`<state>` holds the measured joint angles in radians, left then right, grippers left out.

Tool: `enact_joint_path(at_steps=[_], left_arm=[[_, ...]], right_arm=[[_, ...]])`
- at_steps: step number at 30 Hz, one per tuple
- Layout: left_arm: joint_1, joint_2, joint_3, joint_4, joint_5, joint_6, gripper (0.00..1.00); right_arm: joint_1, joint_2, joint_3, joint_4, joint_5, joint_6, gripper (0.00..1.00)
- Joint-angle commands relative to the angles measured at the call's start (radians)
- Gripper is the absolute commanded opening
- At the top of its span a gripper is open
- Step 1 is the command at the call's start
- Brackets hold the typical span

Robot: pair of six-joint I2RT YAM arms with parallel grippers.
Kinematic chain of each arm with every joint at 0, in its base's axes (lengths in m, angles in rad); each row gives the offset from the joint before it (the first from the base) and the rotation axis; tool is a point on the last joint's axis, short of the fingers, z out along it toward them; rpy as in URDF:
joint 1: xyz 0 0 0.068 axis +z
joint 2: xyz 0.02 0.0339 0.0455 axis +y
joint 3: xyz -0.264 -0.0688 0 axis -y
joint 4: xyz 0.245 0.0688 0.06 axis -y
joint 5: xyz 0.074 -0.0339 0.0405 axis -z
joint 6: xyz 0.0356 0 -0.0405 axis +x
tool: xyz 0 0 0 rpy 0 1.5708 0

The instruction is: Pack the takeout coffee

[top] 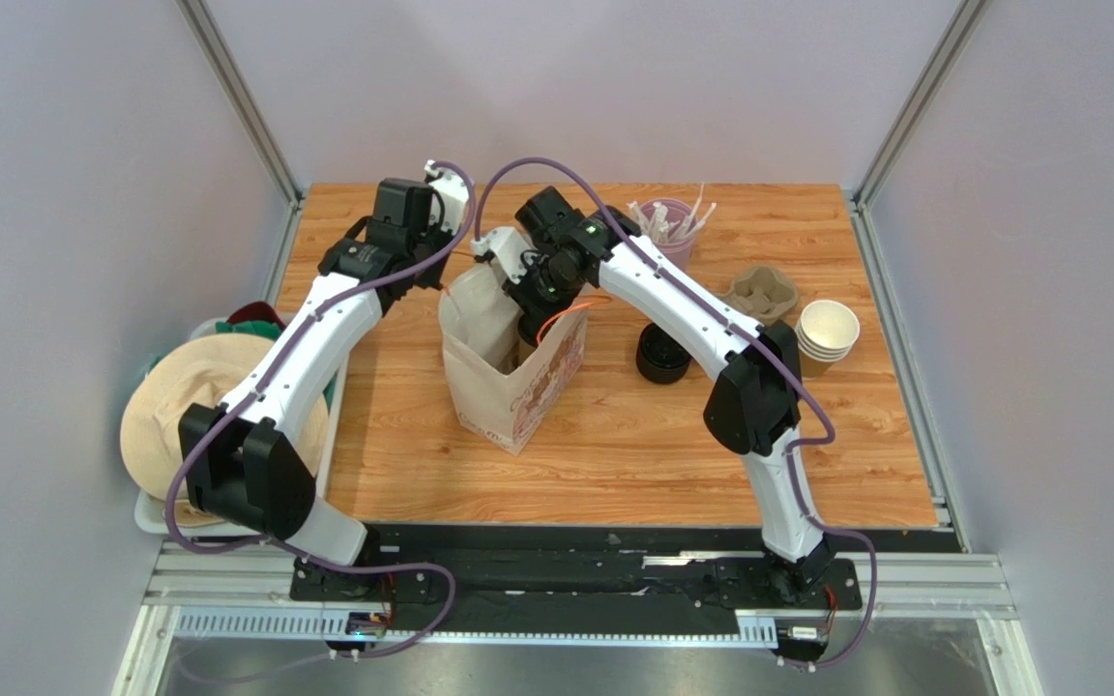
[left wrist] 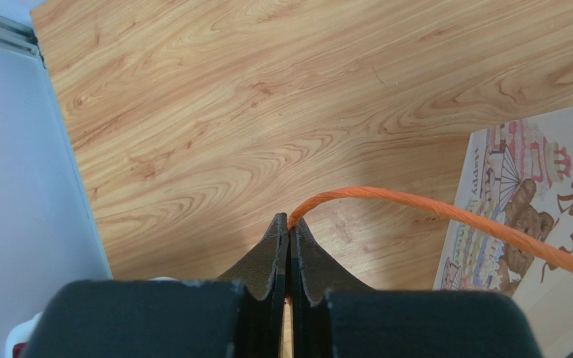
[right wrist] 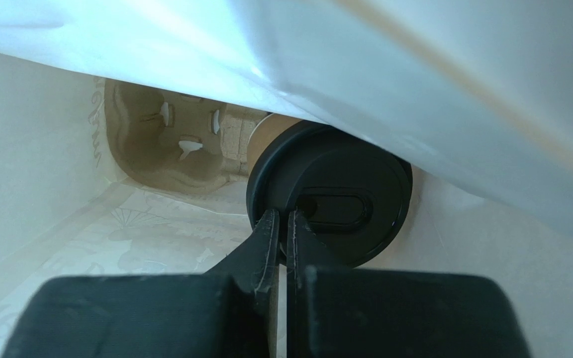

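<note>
The takeout coffee [right wrist: 334, 198] shows in the right wrist view as a round black lid facing the camera, with a strip of its brown cup wall behind. It is inside the printed paper bag [top: 508, 380]. My right gripper [right wrist: 283, 216] is shut on the lid's near rim; in the top view it reaches down into the bag's mouth [top: 534, 312]. My left gripper [left wrist: 289, 224] is shut on the bag's orange cord handle [left wrist: 446, 212] at the bag's far left corner [top: 473, 250]. The bag's printed side [left wrist: 536, 216] shows to its right.
A pulp cup carrier [right wrist: 166, 149] sits in the bag beside the cup. On the table right of the bag are black lids [top: 662, 355], another pulp carrier [top: 761, 293], a stack of brown cups [top: 827, 331] and a pink cup of white sticks [top: 669, 225]. A bin with a straw hat [top: 214, 421] stands off the table's left edge.
</note>
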<state>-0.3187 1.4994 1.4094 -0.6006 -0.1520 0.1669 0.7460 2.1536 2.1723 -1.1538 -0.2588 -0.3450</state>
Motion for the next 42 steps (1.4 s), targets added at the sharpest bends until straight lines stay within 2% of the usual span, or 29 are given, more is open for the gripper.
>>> enact_joint_path(at_steps=[1,11,21,42], left_arm=[[0.012,0.039,0.056,-0.031,-0.027,-0.004,0.00],[0.046,0.067,0.085,-0.056,-0.001,-0.036,0.00],[0.046,-0.097,0.034,0.050,0.094,-0.043,0.00],[0.046,-0.160,-0.012,0.090,0.141,-0.052,0.00]], right_arm=[[0.012,-0.031,-0.028,-0.014,0.000,-0.029,0.00],[0.023,-0.025,-0.045,-0.041,0.024,-0.064,0.00],[0.024,0.064,0.033,-0.145,0.015,-0.077,0.00],[0.050,0.163,0.081,-0.274,0.046,-0.130,0.00]])
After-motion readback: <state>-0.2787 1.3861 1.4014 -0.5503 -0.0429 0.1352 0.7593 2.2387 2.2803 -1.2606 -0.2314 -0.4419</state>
